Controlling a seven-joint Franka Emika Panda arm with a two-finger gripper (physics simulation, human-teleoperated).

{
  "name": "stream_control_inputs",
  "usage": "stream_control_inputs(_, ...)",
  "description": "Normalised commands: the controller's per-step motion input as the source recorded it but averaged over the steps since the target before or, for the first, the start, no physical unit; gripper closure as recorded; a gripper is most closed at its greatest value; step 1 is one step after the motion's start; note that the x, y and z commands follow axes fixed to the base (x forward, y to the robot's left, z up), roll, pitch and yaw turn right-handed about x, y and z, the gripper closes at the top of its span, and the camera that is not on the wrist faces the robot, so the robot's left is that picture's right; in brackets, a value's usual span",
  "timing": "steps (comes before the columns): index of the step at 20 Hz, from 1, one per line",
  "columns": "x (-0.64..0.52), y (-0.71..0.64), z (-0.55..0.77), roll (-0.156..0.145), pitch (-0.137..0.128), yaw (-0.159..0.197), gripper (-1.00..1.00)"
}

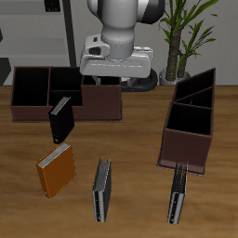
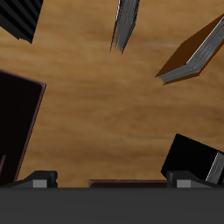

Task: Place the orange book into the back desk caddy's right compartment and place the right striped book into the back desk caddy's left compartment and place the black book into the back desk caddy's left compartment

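My gripper (image 1: 113, 82) hangs above the back caddy (image 1: 56, 100), fingers spread wide, holding nothing. Black book (image 1: 60, 118) leans on the caddy front at 7 o'clock. Orange book (image 1: 57, 169) farther that way; striped books (image 1: 101, 190) (image 1: 177, 192) lie toward 6 and 5.

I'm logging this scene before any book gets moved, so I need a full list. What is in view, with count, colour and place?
back desk caddy: one, dark brown, far back, by the robot's base.
second caddy: one, brown, slanted divider, at the other side of the table.
black book: one, black, standing against the back caddy's front.
orange book: one, orange-brown, upright, nearer the front edge.
striped books: two, grey-black-white, near the front edge.
plant: one, green, behind the table.
table: one, wood.
gripper: one, grey-and-white arm; the whole hand and its fingers show.
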Motion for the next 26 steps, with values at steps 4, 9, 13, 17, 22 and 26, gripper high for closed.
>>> stream_control_inputs(4,0.12,-0.31,0.05,0.013,-0.024,0.026,-1.0)
stream_control_inputs(9,0.35,-0.62,0.14,0.029,-0.013,-0.066,-1.0)
stream_control_inputs(13,0.27,-0.56,0.08,-0.003,-0.046,-0.033,-1.0)
stream_control_inputs(17,0.44,-0.61,0.0,-0.053,0.005,-0.073,-1.0)
stream_control_inputs(22,0.33,-0.36,-0.02,-0.01,-0.003,-0.04,-1.0)
stream_control_inputs(26,0.38,-0.27,-0.1,0.023,-0.003,0.022,-1.0)
